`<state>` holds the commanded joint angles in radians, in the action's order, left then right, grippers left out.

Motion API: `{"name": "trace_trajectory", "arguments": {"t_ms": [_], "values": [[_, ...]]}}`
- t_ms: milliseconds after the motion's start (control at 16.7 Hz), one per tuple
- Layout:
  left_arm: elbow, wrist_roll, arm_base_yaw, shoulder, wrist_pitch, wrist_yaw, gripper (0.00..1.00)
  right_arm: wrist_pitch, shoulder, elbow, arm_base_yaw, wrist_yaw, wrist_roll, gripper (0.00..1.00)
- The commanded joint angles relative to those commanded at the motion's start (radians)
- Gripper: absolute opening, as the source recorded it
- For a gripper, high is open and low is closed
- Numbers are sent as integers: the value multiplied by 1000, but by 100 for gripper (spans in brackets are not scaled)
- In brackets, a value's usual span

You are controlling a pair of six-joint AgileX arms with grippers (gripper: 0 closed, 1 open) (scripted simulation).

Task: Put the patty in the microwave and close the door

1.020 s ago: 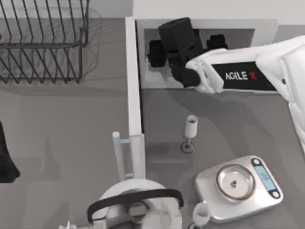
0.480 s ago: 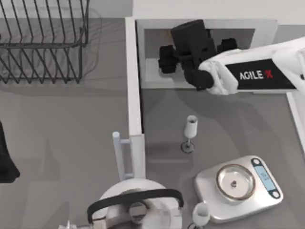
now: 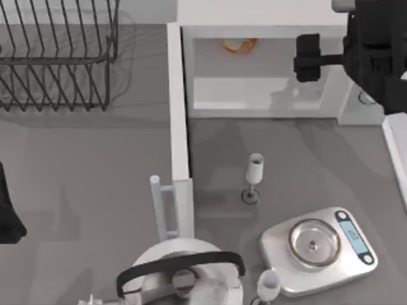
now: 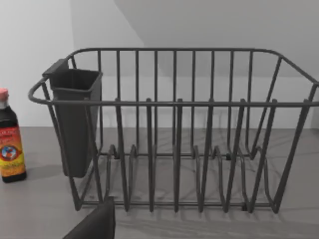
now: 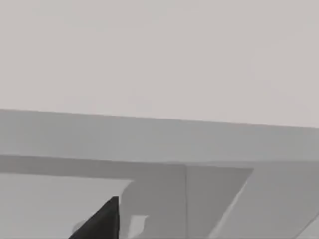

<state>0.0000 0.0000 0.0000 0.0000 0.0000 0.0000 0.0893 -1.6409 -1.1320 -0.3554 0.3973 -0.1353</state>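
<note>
The microwave (image 3: 267, 14) stands at the back of the table with its pale cavity exposed. The patty (image 3: 239, 44), orange-brown, lies at the back of that cavity. The door (image 3: 179, 114) is swung fully open and reaches toward the table's front, its bar handle (image 3: 158, 204) on the left side. My right gripper (image 3: 346, 60) hovers at the cavity's right end by the side panel, open and holding nothing, with one black finger (image 3: 307, 57) sticking out leftward. My left arm (image 3: 6, 213) is parked at the left edge.
A wire dish rack (image 3: 57, 57) (image 4: 174, 134) stands at the back left with a sauce bottle (image 4: 10, 142) beside it. In front of the microwave stand a goblet (image 3: 254, 178) and a silver scale (image 3: 318, 249). A white pot with a black handle (image 3: 181, 274) sits at the front.
My right gripper has pulled out of the cavity and moved right and up. The patty now lies uncovered at the back of the cavity. The door and left arm have not moved.
</note>
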Motion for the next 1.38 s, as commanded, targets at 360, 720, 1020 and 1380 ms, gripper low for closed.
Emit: {"name": "trace_trajectory", "arguments": {"t_ms": [360,720,1020,1380], "values": [[0,0,0,0,0,0,100,-75,803,523,151,-171,50,100],[0,0,0,0,0,0,100,-102,1404,953,288,-323,103,100],[0,0,0,0,0,0,100,-91,1627,1122,351,-392,133,100],[0,0,0,0,0,0,100,-89,1641,1132,355,-397,135,100]]}}
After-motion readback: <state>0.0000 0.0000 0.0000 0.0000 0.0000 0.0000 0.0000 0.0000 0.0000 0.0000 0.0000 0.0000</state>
